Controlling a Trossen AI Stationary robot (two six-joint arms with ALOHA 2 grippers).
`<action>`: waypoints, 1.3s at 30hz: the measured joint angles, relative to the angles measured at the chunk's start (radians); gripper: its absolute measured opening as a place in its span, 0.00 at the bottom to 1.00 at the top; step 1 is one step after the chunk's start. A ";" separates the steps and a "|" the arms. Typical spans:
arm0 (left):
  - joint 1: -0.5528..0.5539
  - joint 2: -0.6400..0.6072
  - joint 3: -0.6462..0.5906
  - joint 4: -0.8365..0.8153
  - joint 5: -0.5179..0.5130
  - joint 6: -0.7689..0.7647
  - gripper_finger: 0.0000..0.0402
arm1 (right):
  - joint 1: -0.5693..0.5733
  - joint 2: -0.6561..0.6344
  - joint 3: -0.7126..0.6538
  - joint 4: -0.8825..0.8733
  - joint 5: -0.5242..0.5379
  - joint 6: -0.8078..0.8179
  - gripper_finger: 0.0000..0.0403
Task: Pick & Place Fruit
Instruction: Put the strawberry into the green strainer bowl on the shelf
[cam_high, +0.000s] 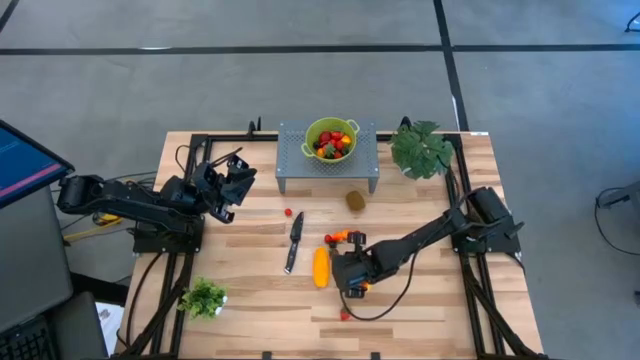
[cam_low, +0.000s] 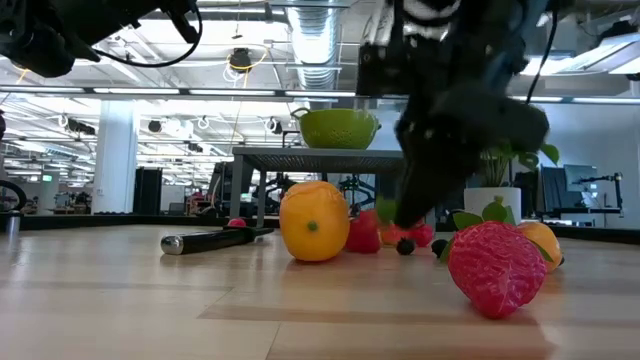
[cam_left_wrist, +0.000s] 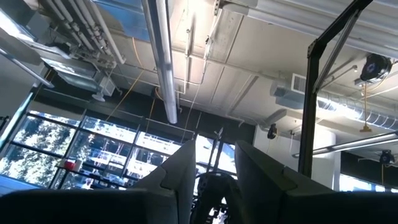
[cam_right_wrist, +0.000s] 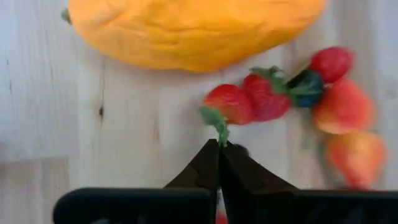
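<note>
1. Your tabletop (cam_high: 250, 300) is a light wooden slab with black frame rails along its left and right edges.
2. Your left arm waits raised over the left edge, with the left gripper (cam_high: 232, 178) pointing up toward the ceiling; in the left wrist view its fingers (cam_left_wrist: 180, 171) stand a little apart with nothing between them.
3. Your right arm reaches from the right edge toward the middle of the front half. The right gripper (cam_high: 352, 283) sits low over the wood, fingers (cam_right_wrist: 208, 165) pressed together; their tips meet at the green leaf of a strawberry (cam_right_wrist: 230, 104), though you cannot tell whether the leaf is actually pinched.
4. A grey perforated stand (cam_high: 295, 150) sits at the middle of the back edge, carrying a green colander (cam_high: 330, 128) that already holds red and orange fruit.
5. A leafy plant (cam_high: 420, 150) stands near the back right corner; a smaller one (cam_high: 203, 297) near the front left corner.
6. The elongated yellow-orange fruit (cam_high: 321, 266) lies just left of the right gripper, with the knife (cam_high: 294, 240) beside it toward the left edge.
7. The kiwi (cam_high: 355, 200) lies in front of the stand.
8. A small cluster of berries (cam_right_wrist: 323, 81) lies close beside the strawberry.
</note>
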 joint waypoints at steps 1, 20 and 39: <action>0.000 0.000 0.000 0.000 0.000 0.000 0.26 | 0.000 -0.010 0.011 -0.013 0.010 -0.012 0.00; 0.000 0.000 0.000 0.000 0.004 0.000 0.26 | -0.243 -0.331 0.083 0.107 0.098 -0.507 0.00; 0.000 0.000 0.000 0.000 0.000 0.000 0.26 | -0.702 -0.368 0.083 0.168 -0.012 -0.490 0.00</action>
